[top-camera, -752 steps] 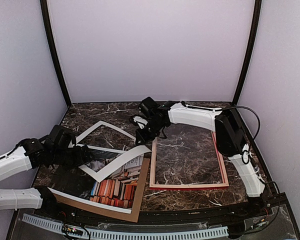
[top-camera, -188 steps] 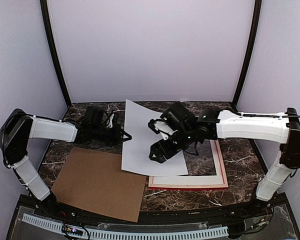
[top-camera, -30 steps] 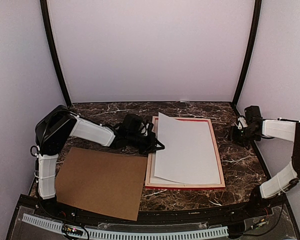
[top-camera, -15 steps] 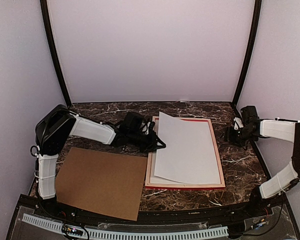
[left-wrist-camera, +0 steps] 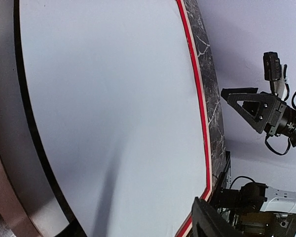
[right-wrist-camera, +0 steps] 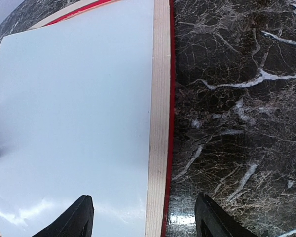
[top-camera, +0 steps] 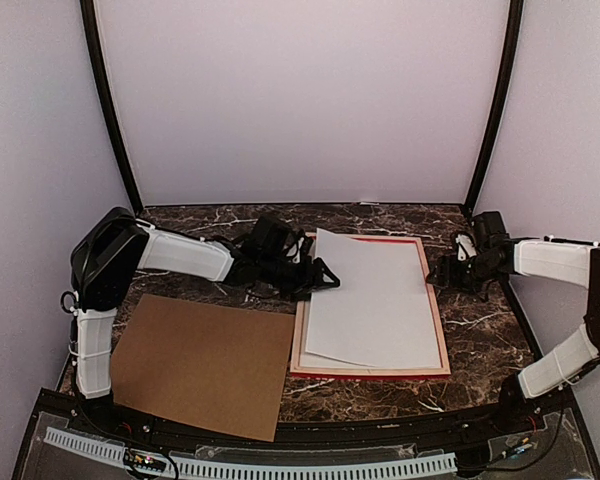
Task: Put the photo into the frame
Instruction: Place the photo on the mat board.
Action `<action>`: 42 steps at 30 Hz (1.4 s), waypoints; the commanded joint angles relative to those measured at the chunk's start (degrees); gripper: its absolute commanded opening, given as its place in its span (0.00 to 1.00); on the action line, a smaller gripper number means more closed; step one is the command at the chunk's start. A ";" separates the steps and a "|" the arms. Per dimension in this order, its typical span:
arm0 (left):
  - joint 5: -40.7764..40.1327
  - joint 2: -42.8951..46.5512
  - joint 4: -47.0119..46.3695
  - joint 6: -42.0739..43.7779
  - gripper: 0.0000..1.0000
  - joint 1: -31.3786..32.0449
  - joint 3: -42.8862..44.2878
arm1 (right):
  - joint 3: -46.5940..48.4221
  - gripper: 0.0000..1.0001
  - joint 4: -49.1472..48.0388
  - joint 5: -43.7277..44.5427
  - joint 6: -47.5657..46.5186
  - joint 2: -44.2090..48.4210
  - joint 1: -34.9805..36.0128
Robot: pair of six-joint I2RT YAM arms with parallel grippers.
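Note:
The photo lies white back up on the red frame, slightly askew, with its left edge just inside the frame's left rail. My left gripper is at the photo's upper left edge, jaws open. In the left wrist view the photo fills the space under my left gripper, and the frame's red rail runs beyond it. My right gripper is open over the frame's right rail. In the right wrist view the right gripper straddles that pale rail beside the photo.
A plain brown backing board lies at the front left, next to the frame. Dark marble table shows to the right of the frame. Purple walls close in the back and both sides.
My left gripper has opened and let go of the photo's left edge, and the photo has settled lower. My right gripper has moved left to the frame's right rail.

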State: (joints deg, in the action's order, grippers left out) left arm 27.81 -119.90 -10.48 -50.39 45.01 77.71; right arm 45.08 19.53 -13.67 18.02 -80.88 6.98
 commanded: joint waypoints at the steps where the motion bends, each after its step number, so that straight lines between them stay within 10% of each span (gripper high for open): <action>1: -1.09 0.89 3.99 2.57 0.68 0.26 2.08 | 0.66 0.71 -1.52 0.71 -0.36 1.57 0.94; 29: -20.43 8.62 24.85 19.20 0.94 -0.13 5.70 | 1.20 0.76 -2.17 0.90 -0.95 2.77 5.70; 42: -30.69 25.72 30.78 22.74 0.99 -4.75 -7.11 | 10.40 0.83 -3.15 2.48 -0.68 -2.60 22.46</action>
State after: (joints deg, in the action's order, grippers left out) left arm 0.38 -99.50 17.26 -29.10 41.69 75.11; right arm 51.05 18.81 -12.03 17.67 -80.49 24.34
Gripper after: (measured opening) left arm 0.989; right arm 0.820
